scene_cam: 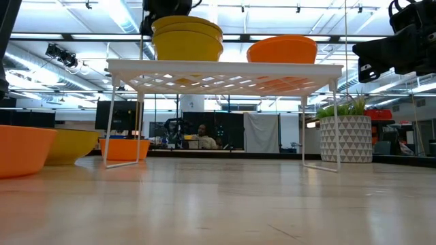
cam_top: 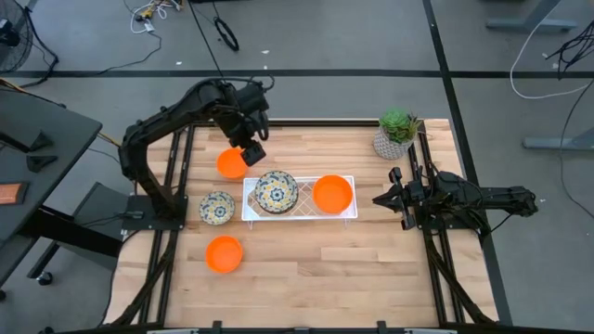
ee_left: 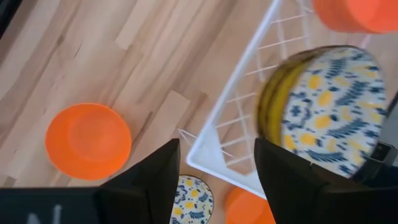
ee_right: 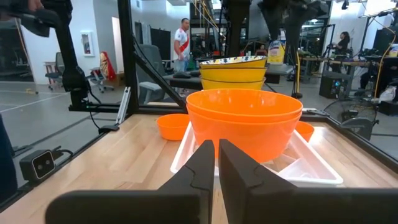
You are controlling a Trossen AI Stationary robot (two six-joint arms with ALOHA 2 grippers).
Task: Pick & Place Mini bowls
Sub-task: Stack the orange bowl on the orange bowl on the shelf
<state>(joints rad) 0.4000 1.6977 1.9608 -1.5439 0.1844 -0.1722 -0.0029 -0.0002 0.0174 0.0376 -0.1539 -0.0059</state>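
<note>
1. Three stacked flowered bowls and stacked orange bowls are kept on the white wire rack.
2. The left gripper is half open and empty, near the rack.
3. The right gripper is pressed together, parked aside.

Mostly smooth wood and shiny bowls here

The pale butcher-block wooden tabletop looked smooth with a soft sheen, the plain orange round bowls were glossy like plastic, the blue-and-yellow floral bowls looked glazed, and the white wire rack looked coated metal, matt.
</note>
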